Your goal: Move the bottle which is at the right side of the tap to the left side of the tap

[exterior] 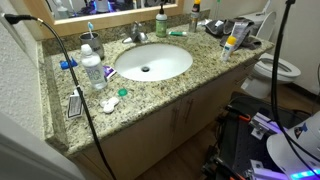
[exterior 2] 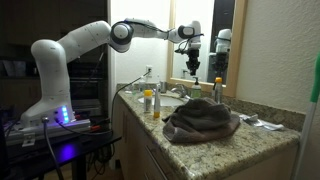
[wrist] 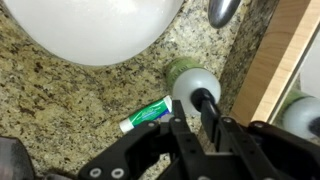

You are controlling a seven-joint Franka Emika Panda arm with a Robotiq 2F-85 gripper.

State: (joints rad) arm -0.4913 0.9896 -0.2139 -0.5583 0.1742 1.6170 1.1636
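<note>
— While the end effector is above the bottle, gripping it, where's it sitting?

— Apparently on the granite surface, right of the tap, behind the basin.

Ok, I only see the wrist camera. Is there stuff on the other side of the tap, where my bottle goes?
Observer: Yes, in an exterior view a white-capped bottle stands there, beside the basin.
Operator: Anything else around?
Observer: A dark towel lies heaped on the counter.
Operator: Which side is my bottle on now?
Observer: The green bottle is right of the tap, seen from the front.
</note>
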